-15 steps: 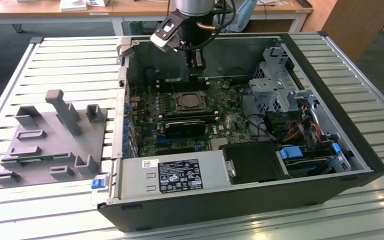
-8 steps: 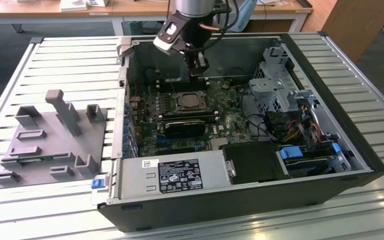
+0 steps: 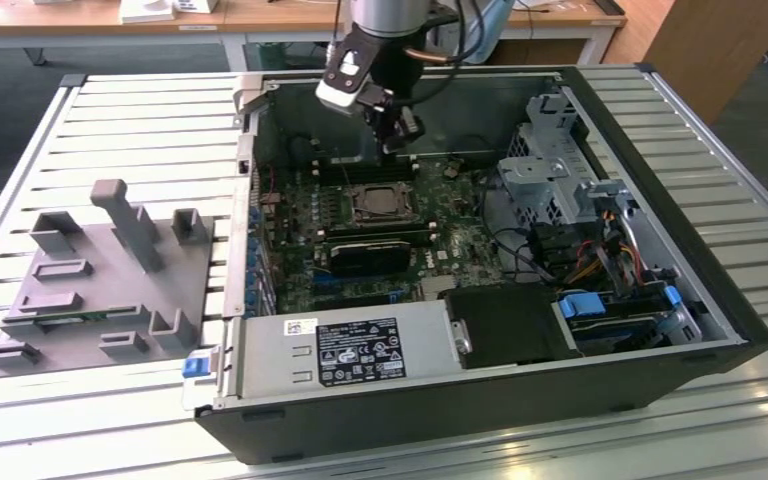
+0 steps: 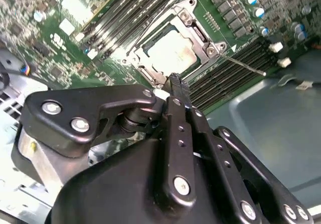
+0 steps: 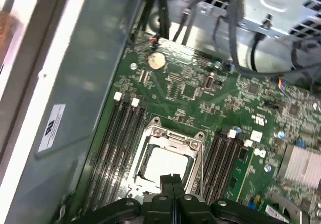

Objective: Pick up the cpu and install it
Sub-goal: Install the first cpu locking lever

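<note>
The cpu (image 3: 381,205) lies flat in the motherboard socket inside the open computer case (image 3: 704,300), its pale silvery top framed by the metal socket bracket. Both wrist views show the cpu (image 4: 170,50) (image 5: 165,163) seated there. My gripper (image 3: 398,140) hangs above the board, a little behind the socket toward the case's rear wall. Its black fingers (image 5: 168,184) are pressed together with nothing between them, and in the second wrist view the gripper (image 4: 175,83) ends just short of the socket's edge. It touches neither the cpu nor the board.
A grey plastic fixture (image 3: 104,270) with upright blocks sits on the slatted table at the exterior view's left. Inside the case are a power supply (image 3: 344,350), a drive cage (image 3: 558,160), bundled cables (image 3: 598,250) and memory slots (image 5: 120,133) on both sides of the socket.
</note>
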`<state>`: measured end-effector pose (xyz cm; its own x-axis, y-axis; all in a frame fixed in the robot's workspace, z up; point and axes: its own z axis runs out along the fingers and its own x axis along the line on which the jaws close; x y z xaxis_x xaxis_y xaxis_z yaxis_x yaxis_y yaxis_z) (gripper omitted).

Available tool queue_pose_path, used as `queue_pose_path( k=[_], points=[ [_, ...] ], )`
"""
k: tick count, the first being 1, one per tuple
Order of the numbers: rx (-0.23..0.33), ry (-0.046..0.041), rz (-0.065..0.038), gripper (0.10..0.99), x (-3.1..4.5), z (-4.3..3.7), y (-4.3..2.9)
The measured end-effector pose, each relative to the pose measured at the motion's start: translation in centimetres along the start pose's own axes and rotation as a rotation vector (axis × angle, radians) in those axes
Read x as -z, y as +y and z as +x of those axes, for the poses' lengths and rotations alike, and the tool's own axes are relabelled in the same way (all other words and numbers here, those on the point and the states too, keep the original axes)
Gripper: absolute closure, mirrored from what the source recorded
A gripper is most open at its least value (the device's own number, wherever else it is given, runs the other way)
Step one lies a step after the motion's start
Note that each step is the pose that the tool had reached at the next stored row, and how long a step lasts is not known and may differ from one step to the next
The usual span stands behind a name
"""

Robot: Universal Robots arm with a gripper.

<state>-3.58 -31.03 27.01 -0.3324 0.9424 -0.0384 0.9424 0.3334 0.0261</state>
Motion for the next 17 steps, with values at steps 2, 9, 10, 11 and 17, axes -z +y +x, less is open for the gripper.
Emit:
queue_pose_path(
  k=[2,9,10,11,17],
  points=[
    [0.038,0.0009,-0.001,0.98,-0.01,0.0,0.0],
    [0.163,0.0042,-0.006,0.98,-0.04,0.0,-0.01],
    [0.182,0.0047,-0.007,0.98,-0.05,0.0,-0.01],
    [0.201,0.0052,-0.008,0.98,-0.05,0.0,-0.01],
    [0.309,0.008,-0.012,0.98,-0.06,0.0,0.0]
  ],
)
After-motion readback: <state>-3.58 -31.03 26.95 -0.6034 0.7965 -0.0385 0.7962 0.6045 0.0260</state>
